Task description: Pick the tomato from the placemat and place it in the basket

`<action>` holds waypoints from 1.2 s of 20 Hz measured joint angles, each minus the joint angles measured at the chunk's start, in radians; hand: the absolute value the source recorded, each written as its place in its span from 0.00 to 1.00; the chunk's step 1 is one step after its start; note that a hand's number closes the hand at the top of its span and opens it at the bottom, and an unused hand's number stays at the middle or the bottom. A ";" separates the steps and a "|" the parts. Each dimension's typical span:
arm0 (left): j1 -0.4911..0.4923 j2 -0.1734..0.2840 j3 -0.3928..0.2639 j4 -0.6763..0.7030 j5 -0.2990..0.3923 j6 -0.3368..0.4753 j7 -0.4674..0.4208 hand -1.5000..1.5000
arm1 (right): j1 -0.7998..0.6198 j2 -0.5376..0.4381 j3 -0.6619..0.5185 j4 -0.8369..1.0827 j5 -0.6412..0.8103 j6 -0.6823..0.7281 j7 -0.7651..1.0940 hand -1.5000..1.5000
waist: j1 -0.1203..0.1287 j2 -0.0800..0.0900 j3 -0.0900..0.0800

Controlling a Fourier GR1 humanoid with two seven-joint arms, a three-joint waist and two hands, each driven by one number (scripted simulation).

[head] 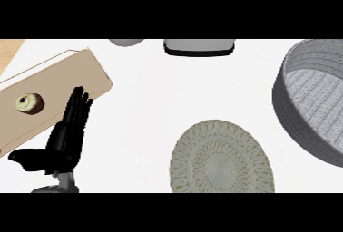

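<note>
A round woven placemat (221, 157) lies low in the middle of the white counter, and no tomato shows on it or anywhere else. The large grey woven basket (295, 115) stands at the right edge, partly cut off, its visible inside holding nothing. My left hand (67, 131) stands at the lower left with fingers straight and pointing up, thumb out to the left, holding nothing. The right hand does not show in the head view.
A tan cutting board (64, 79) lies at the left with a small frosted cupcake (29, 103) on it, to the left of my left fingers. A white, dark-rimmed object (199, 46) and a grey rounded thing (126, 41) sit at the far edge.
</note>
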 measured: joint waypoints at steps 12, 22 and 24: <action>0.009 -0.007 0.010 0.002 -0.010 -0.010 -0.012 0.50 | -0.245 0.020 0.039 0.416 0.170 -0.004 -0.203 1.00 | 0.001 0.000 0.000; 0.012 -0.010 0.007 -0.027 -0.021 -0.013 0.014 0.50 | -0.371 0.037 0.017 0.662 0.221 -0.028 -0.256 0.00 | 0.002 0.000 0.000; -0.011 -0.006 0.019 -0.010 -0.016 -0.018 0.019 0.50 | -0.410 0.029 0.031 0.725 0.247 -0.033 -0.267 0.00 | 0.002 0.001 0.000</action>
